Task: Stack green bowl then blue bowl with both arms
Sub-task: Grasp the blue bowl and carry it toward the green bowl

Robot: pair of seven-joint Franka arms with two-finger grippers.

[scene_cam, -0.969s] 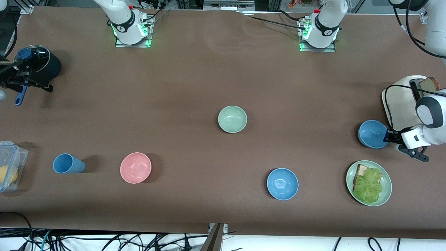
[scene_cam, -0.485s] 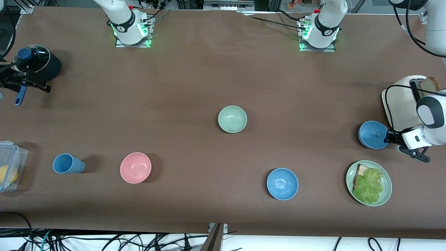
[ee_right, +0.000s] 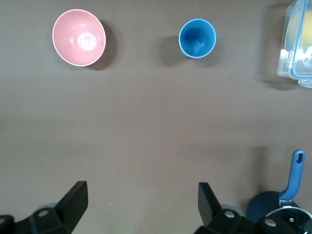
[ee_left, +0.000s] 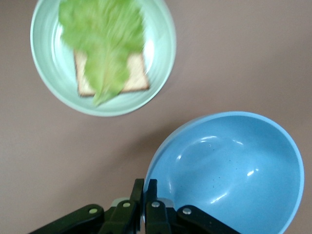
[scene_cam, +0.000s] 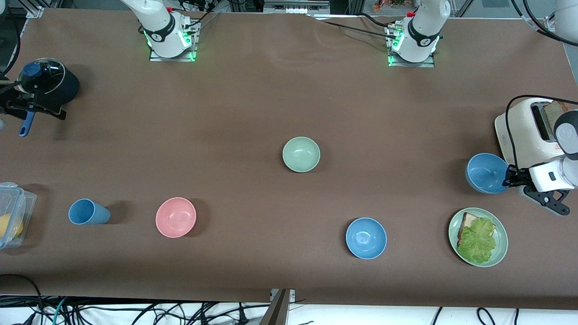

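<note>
The left gripper (scene_cam: 509, 176) is pinching the round blue bowl's (scene_cam: 487, 173) rim at frame right. The pale mint-green bowl (scene_cam: 301, 154) is sitting mid-frame. The right gripper (ee_right: 141, 202) is waiting wide open.

A: What runs off the edge in the front view?
B: The clear container (scene_cam: 11, 214) at the right arm's end, and the left arm's wrist.
A: Anything blurred?
B: The lettuce (ee_left: 105, 46) in the left wrist view; the bread slice (ee_left: 112, 78) under it is mostly hidden.
</note>
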